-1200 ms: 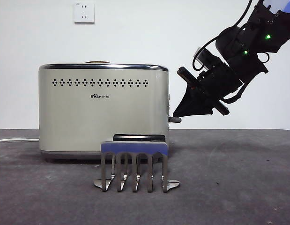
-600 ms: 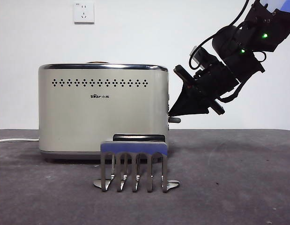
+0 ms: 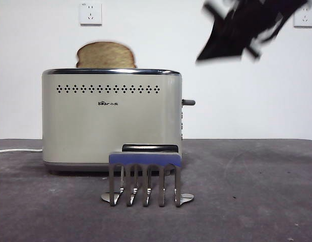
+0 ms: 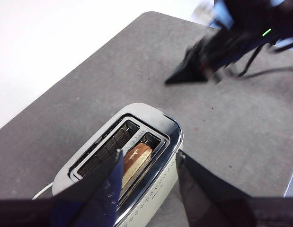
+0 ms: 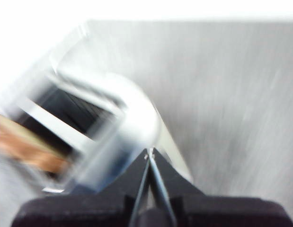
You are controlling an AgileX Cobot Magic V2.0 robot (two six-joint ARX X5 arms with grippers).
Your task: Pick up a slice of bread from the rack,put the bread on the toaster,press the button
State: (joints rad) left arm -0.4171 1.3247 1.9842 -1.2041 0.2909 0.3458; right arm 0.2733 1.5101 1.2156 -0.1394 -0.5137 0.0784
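1. Right gripper: jaws closed on nothing, the tips meeting in a thin line in its own wrist view. In the front view it is a motion-blurred dark shape at about 2 o'clock from the toaster, well clear of it.
2. Left gripper: jaws spread and empty, hovering over the toaster's top with the slots between them.
3. Slice of bread: upright in one slot, its rounded top well above the chrome rim. The rack is empty at 6 o'clock from the toaster, just in front of it.
4. Lever: high on the toaster's 3 o'clock side. With the slice this high, I judge that the press has not latched and would need repeating.
5. Risk, lever: the knob is small and the closed tips are narrow. An off-centre push could slide off it and strike the toaster's wall or the table.
6. Risk, toaster: a push at a slant could shove or tip the toaster towards 9 o'clock, since nothing braces it.
7. Risk, slice: the left gripper hangs right over the slots. Any drop could clip the exposed crust and jam or tilt the slice.
8. Risk, rack: an arm coming in low at 6 o'clock could knock the light rack over.
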